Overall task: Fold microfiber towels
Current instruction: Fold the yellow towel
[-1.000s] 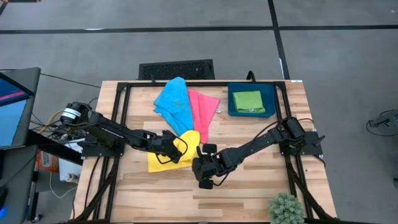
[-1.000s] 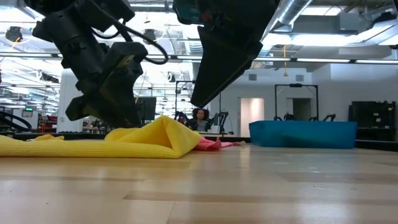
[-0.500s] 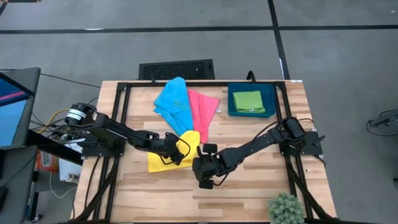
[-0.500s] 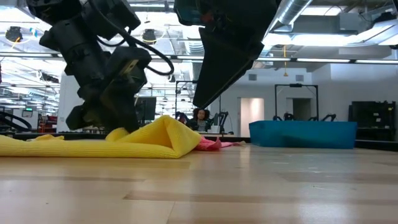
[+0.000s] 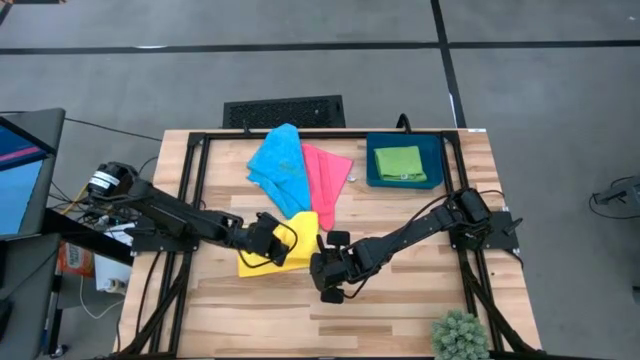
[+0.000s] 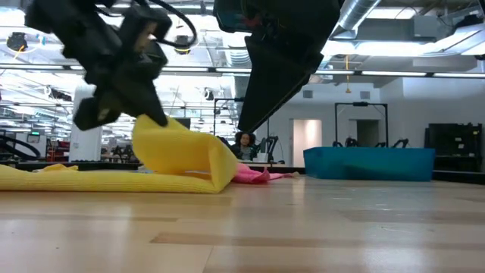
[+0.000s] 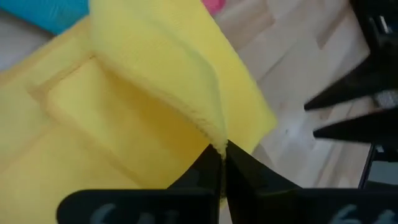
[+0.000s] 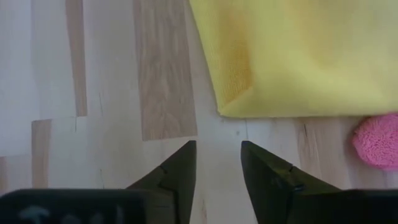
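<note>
My left jaws (image 7: pixel 221 155) clamped on the yellow towel's (image 5: pixel 275 252) edge, I should carry it flat across, right jaws (image 8: pixel 217 165) apart beside it.

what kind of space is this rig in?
Probably an open-plan robotics lab or workshop: exposed ceiling ducts, more arm rigs on benches behind the wooden table, and a person seated there.

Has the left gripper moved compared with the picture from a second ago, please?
Yes. The left gripper, shut on the yellow towel, has risen off the table, lifting the towel's edge.
</note>
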Motion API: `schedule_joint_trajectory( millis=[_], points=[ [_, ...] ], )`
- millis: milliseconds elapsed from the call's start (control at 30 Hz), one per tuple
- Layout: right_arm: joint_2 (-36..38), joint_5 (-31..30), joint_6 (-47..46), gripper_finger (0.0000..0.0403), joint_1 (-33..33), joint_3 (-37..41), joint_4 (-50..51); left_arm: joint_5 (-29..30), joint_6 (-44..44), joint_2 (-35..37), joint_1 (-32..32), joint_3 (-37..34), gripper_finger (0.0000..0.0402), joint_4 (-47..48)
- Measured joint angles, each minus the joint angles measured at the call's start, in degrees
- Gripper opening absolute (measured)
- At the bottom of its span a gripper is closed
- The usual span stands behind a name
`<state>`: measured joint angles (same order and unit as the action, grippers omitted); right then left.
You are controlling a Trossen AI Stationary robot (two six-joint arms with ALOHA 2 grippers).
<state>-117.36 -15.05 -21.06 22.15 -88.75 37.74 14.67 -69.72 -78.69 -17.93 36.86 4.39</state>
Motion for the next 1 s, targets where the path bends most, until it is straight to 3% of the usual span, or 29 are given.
schedule_joint_trajectory(
  millis=[267,567,800,1000],
  points=[
    [0.0,0.0,0.0,0.0146,-0.1,0.0,-0.6,6.1,-5.0,-2.7,-6.2,0.0,0.0000,2.6],
    [0.0,-0.1,0.5,0.0146,-1.4,0.0,-4.1,3.7,-7.0,-8.3,-8.7,0.0,0.0000,-0.4],
    [-0.4,-0.3,5.2,0.0147,-1.9,0.0,-13.7,3.6,-7.9,-8.5,-9.6,0.0,0.0000,-0.8],
    [-3.9,-3.3,6.6,0.0146,-1.7,0.0,-14.1,3.6,-7.6,-8.5,-9.5,0.0,0.0000,-0.3]
  ],
)
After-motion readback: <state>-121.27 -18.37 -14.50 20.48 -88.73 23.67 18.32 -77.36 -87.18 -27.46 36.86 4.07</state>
